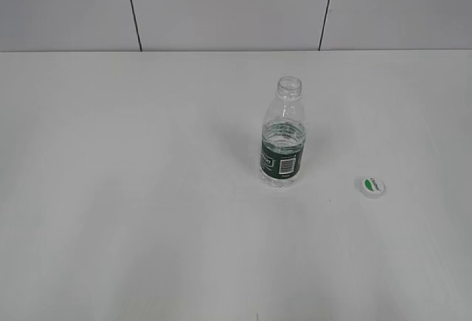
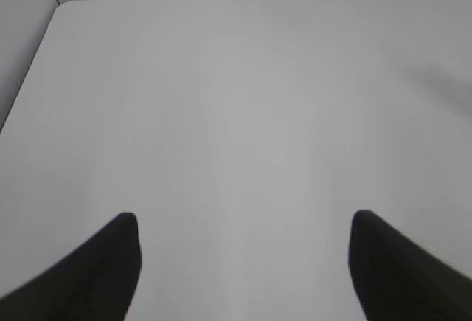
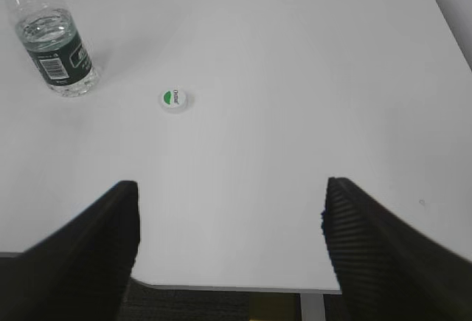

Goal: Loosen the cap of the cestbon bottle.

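Observation:
The cestbon bottle (image 1: 283, 138) stands upright on the white table with its mouth open and no cap on it. It also shows in the right wrist view (image 3: 51, 37) at the top left. The white cap (image 1: 372, 187) with its green mark lies flat on the table to the bottle's right, apart from it, and shows in the right wrist view (image 3: 173, 99). My right gripper (image 3: 230, 192) is open and empty near the table's front edge, well short of the cap. My left gripper (image 2: 243, 221) is open and empty over bare table. Neither gripper shows in the exterior view.
The white table (image 1: 147, 188) runs to a grey panelled wall (image 1: 221, 4) at the back. Its front edge (image 3: 236, 288) shows below my right gripper, with dark floor beyond. The table's far left corner (image 2: 63, 7) shows in the left wrist view.

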### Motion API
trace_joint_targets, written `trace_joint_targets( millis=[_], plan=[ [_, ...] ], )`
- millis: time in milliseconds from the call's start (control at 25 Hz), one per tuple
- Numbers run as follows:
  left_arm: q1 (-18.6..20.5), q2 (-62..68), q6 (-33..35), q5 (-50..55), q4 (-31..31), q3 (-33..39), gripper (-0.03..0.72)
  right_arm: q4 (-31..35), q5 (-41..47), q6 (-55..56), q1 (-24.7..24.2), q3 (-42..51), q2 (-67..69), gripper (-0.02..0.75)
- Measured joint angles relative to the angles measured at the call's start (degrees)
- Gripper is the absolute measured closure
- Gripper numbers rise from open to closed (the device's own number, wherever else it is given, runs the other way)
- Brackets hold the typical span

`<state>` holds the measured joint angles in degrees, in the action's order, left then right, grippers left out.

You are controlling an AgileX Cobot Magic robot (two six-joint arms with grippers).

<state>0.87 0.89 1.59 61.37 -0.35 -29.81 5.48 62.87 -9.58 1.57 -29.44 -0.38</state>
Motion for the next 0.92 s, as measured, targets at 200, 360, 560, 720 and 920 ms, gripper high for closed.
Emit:
trace_joint_targets(
  millis=[200,360,560,720,920],
  plan=[
    [0.0,0.0,0.0,0.0,0.35,0.0,0.158,0.0,-0.06,0.0,1.77,0.0,0.0,0.149],
    [0.0,0.0,0.0,0.0,0.35,0.0,0.158,0.0,-0.06,0.0,1.82,0.0,0.0,0.149],
    [0.0,0.0,0.0,0.0,0.35,0.0,0.158,0.0,-0.06,0.0,1.82,0.0,0.0,0.149],
    [0.0,0.0,0.0,0.0,0.35,0.0,0.158,0.0,-0.06,0.0,1.82,0.0,0.0,0.149],
    [0.0,0.0,0.0,0.0,0.35,0.0,0.158,0.0,-0.06,-0.01,1.82,0.0,0.0,0.149]
  ],
)
